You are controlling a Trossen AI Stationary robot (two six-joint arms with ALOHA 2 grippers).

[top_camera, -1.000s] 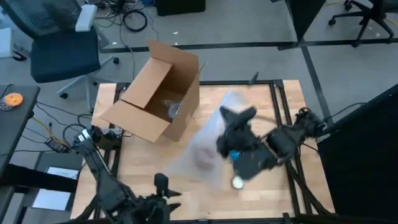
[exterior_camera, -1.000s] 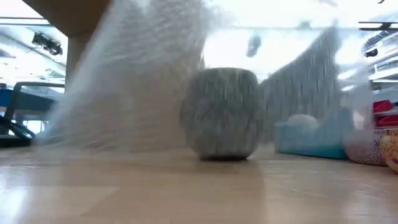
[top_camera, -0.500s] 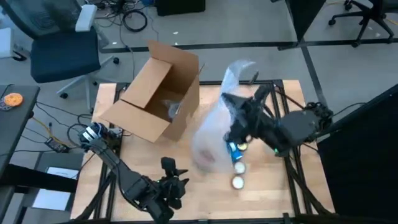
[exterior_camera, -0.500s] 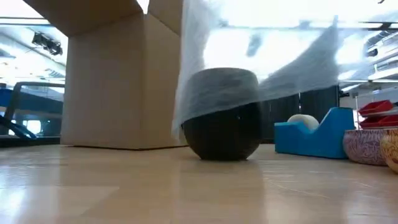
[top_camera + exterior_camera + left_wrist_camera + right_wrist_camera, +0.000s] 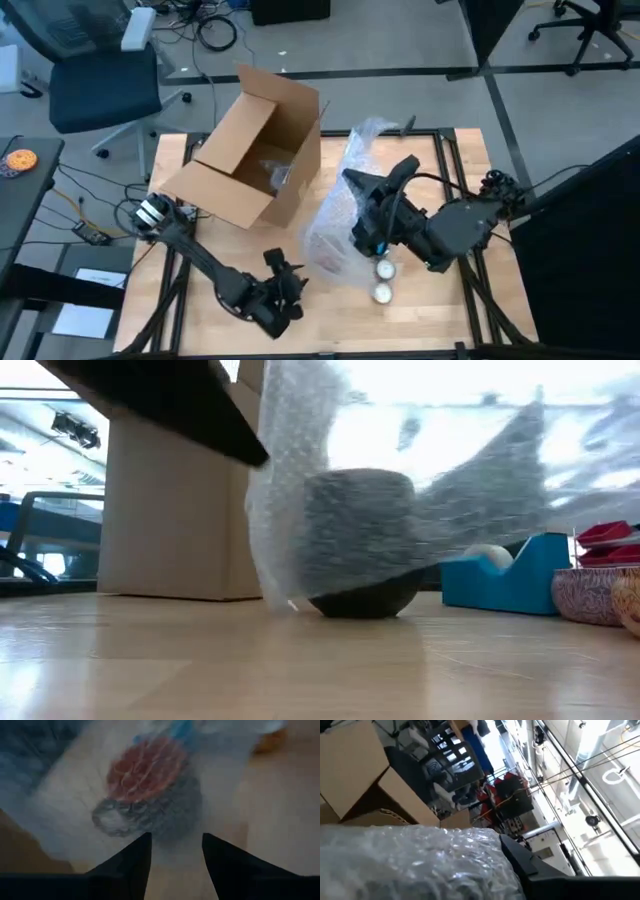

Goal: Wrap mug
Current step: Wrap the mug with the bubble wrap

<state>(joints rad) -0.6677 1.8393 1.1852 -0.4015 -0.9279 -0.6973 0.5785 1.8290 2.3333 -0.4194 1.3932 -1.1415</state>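
Note:
A dark round mug (image 5: pixel 362 595) stands on the wooden table under a sheet of clear bubble wrap (image 5: pixel 335 215), which drapes over its top and left side (image 5: pixel 300 530). In the left wrist view the mug (image 5: pixel 145 810) shows through the wrap, with a reddish inside. My right gripper (image 5: pixel 358 185) is above and beyond the mug, shut on the wrap. My left gripper (image 5: pixel 287 290) is open near the front edge, pointing at the mug; its fingers (image 5: pixel 172 857) stand short of it. My right gripper holds the bubble wrap at a bunched part (image 5: pixel 352 170) well above the table. The wrap fills its wrist view (image 5: pixel 415 862) and hides the place of contact. From there the sheet hangs down over the mug; a loose end (image 5: pixel 372 132) sticks out beyond the gripper.
An open cardboard box (image 5: pixel 250 150) stands upright at the far left. A blue tape dispenser (image 5: pixel 505 575) and two white round things (image 5: pixel 383 280) sit right of the mug. Patterned bowls (image 5: pixel 595 595) show at the low view's right. Bare wood lies along the front.
My right gripper swung the wrap toward the far edge and up, baring the mug's lower half, then came back toward the near-left and down. The wrap now hangs lower over the mug's left side. My left gripper has moved right, toward the mug.

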